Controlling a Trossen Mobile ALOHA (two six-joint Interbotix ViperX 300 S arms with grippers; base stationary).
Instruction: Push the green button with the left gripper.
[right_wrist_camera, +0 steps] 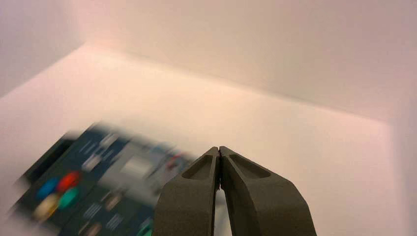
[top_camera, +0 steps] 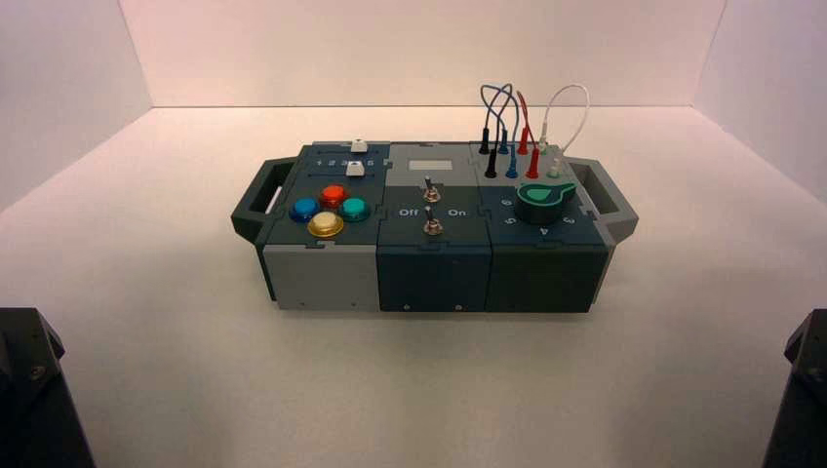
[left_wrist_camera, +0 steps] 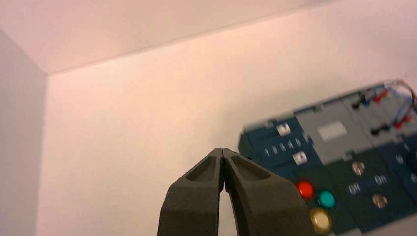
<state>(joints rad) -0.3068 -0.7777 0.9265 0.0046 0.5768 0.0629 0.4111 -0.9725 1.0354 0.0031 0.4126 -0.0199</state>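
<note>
Left gripper (left_wrist_camera: 223, 151) tips pinched closed, well short of box (top_camera: 429, 263); green button (top_camera: 354, 207) at 3 o'clock of four-button cluster, red at 12; keep closed, descend straight, avoid neighbours; right gripper (right_wrist_camera: 219, 148) closed, moving.

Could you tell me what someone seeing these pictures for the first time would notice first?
Probably the box in the middle of the white floor, with its cluster of coloured buttons at its left end: the green button sits right of the red, blue and yellow ones. At its right end, looping wires rise above a big green knob. The left gripper, tips together, is well short of the box; the right gripper is likewise shut.
</note>
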